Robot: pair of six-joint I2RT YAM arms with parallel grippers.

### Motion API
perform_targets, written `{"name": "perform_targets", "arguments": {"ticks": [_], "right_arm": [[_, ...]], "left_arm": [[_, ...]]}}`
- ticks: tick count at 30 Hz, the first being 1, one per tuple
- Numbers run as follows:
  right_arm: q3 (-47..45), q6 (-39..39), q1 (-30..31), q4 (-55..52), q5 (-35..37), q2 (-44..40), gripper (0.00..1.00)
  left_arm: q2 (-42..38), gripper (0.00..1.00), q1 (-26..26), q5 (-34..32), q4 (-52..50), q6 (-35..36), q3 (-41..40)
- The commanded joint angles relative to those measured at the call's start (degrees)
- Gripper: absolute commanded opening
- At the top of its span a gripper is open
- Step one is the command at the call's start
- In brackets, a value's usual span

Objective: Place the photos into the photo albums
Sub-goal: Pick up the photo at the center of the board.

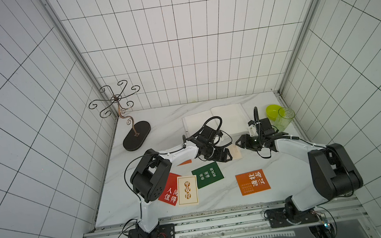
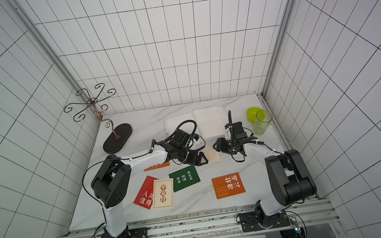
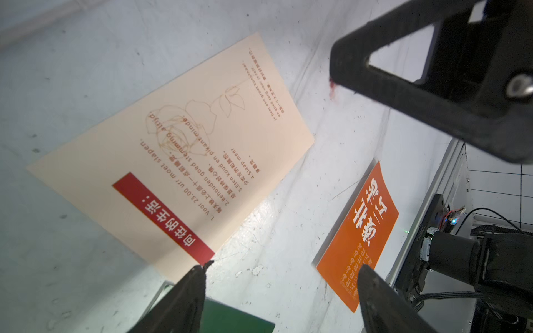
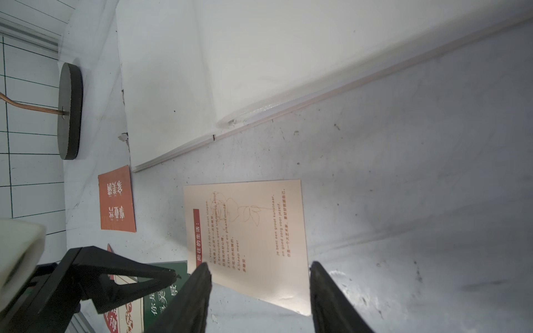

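Right wrist view: cream rose card (image 4: 245, 236) lies flat on the worktop (image 4: 403, 173), near the open album (image 4: 202, 72) but clear of its front edge. Right tool (image 4: 261, 266) hangs over the card's end, jaws partly apart, empty. Left tool (image 3: 284, 269) gapes wide at a card corner, also empty. Step looks like picking this card. It's thin with no lip, so probably pin one end, tip the other edge up, pinch shallow, and avoid the green card (image 3: 230, 320).
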Motion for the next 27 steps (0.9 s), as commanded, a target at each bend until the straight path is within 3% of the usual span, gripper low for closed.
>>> {"name": "perform_targets", "arguments": {"ticks": [1,13,27], "right_arm": [[-0.7,-0.1,-1.1,1.4,-2.0,1.6,0.55],[0.9,-1.3,-2.6,1.9,-4.4,7.2,0.56],[2.4,-2.9,-3.7,4.0,-6.3,10.7,0.56]], "left_arm": [[2.3,0.82,0.0,0.8,1.7,0.0,1.2],[4.6,0.82,0.0,-3.8,-1.0,3.3,-0.2],[5.6,0.82,0.0,-4.2,-1.8,3.2,-0.1]]}}
